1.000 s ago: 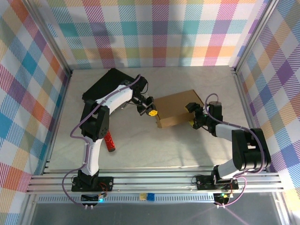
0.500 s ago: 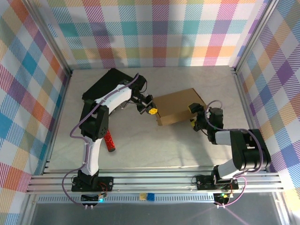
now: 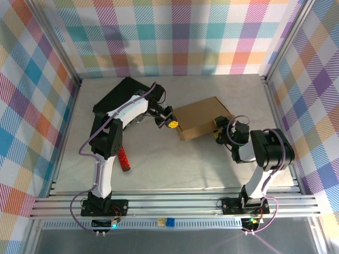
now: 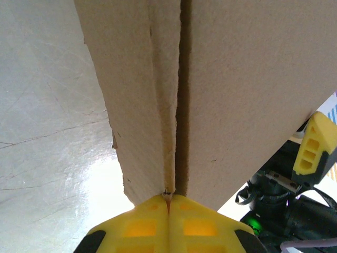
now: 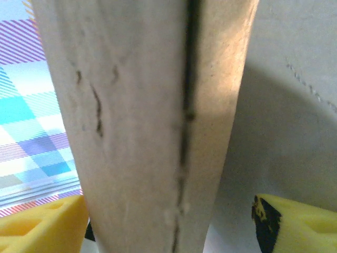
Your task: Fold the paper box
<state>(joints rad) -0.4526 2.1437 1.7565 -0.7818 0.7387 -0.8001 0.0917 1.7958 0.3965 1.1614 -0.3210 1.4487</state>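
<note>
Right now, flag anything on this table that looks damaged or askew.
The paper box sits skewed on the table. Its cardboard looks worn: there is a ragged, frayed lip along the seam in the left wrist view, and small cracks on the edge in the right wrist view. A red object lies loose on the near left.

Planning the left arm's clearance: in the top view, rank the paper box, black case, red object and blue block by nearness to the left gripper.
1. paper box, touching the left gripper, on its right.
2. black case, behind-left.
3. red object, near-left.
4. blue block, on the front rail.
</note>
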